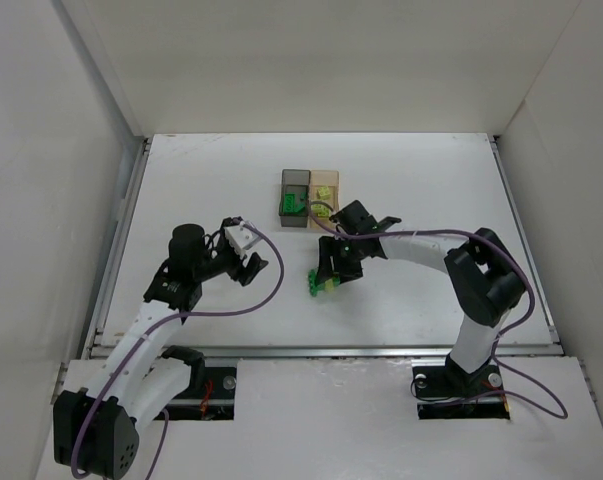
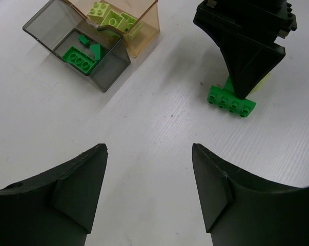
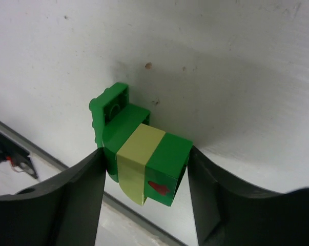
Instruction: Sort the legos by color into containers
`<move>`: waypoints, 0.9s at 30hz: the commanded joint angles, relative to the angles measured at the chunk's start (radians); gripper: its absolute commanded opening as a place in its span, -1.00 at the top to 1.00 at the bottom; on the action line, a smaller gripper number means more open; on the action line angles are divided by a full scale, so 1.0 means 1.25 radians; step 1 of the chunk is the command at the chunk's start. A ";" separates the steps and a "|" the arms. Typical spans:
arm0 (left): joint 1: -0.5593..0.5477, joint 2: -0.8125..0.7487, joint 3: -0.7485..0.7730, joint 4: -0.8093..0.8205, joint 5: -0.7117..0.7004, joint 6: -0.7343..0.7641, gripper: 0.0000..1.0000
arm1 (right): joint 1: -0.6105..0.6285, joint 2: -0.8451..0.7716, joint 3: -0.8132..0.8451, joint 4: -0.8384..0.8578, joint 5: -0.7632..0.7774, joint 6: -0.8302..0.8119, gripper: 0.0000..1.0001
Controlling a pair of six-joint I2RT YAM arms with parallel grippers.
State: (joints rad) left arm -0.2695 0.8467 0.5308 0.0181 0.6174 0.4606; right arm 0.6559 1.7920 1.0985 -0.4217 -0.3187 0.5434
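A stack of legos (image 3: 144,154), dark green, pale yellow-green, dark green, is held up off the table with a flat green brick at its far end. My right gripper (image 3: 145,150) has a finger pressed on each side of it. The stack also shows in the top view (image 1: 321,282) and in the left wrist view (image 2: 231,100) under the right gripper (image 2: 246,66). The smoky grey bin (image 2: 46,23) holds dark green bricks (image 2: 78,58). The orange-tan bin (image 2: 144,38) beside it holds pale yellow-green bricks (image 2: 113,18). My left gripper (image 2: 149,148) is open and empty above bare table.
The two bins stand side by side at the middle back of the table, grey (image 1: 295,175) left of orange (image 1: 325,176). White walls close in the table on three sides. The right arm (image 1: 481,270) reaches in from the right.
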 commanded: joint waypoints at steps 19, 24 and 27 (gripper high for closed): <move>-0.030 0.118 0.131 -0.281 0.296 0.738 -1.00 | 0.000 -0.113 0.169 -0.085 -0.140 -0.152 0.97; -0.037 0.052 0.091 -0.138 0.239 1.012 -1.00 | 0.000 -0.096 0.218 -0.117 -0.278 -0.179 1.00; -0.045 0.033 0.074 -0.080 0.239 1.138 -0.83 | 0.000 -0.089 0.227 -0.109 -0.308 -0.151 1.00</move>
State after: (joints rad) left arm -0.3153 0.9184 0.6411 -0.1898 0.9073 1.6001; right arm 0.6552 1.6829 1.3472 -0.5262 -0.5930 0.3630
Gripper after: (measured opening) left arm 0.942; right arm 0.661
